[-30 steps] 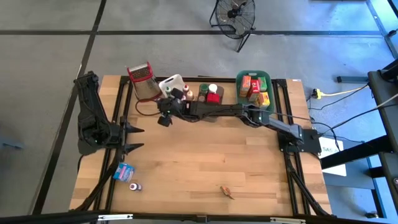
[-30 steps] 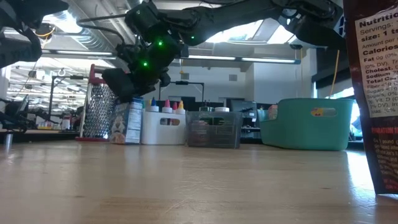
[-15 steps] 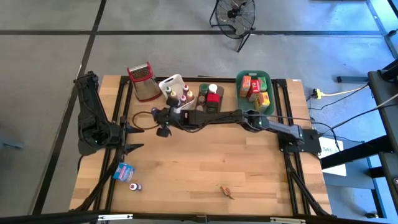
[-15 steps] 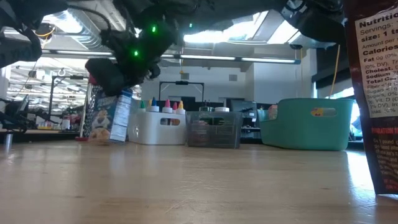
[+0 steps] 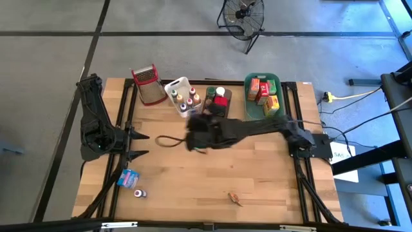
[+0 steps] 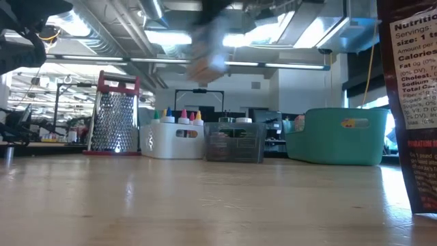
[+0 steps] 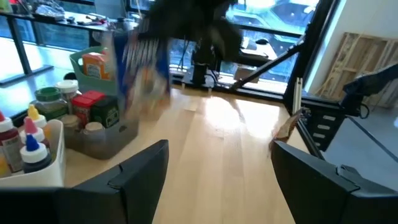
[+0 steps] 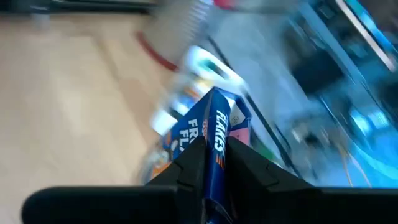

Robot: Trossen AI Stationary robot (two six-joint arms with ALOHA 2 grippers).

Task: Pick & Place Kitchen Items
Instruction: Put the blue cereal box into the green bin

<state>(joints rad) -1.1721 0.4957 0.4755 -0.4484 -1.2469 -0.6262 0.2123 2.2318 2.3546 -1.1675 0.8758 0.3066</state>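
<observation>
My right gripper [image 5: 196, 138] hangs blurred over the middle of the table, shut on a small blue cereal box [image 8: 214, 124] printed "FLAKES". The same box shows blurred and high up in the low view [image 6: 208, 55], and as a blue smear in the left wrist view [image 7: 143, 62]. My left gripper [image 5: 140, 144] waits open at the table's left side with nothing between its fingers [image 7: 140, 171]. More kitchen items lie near the front left: a blue packet [image 5: 129, 177] and a tiny bottle [image 5: 139, 193]. My right gripper pinches the blue box between its two fingers, one on each broad face, so that the narrow printed side [image 8: 219, 140] faces the wrist camera. The box juts out ahead of the fingers and hangs clear of the table.
Along the far edge stand a metal grater with a red top [image 5: 147, 84], a white tub of small bottles [image 5: 182, 95], a dark bin of jars [image 5: 217, 100] and a green tub of boxes [image 5: 264, 92]. A small brown thing [image 5: 235, 199] lies near the front edge.
My right gripper has swung from beside the white tub toward the table's middle, rightward and toward the near edge, and has risen quickly. The blue box, which stood low by the tub, has tipped and now hangs high above the table.
</observation>
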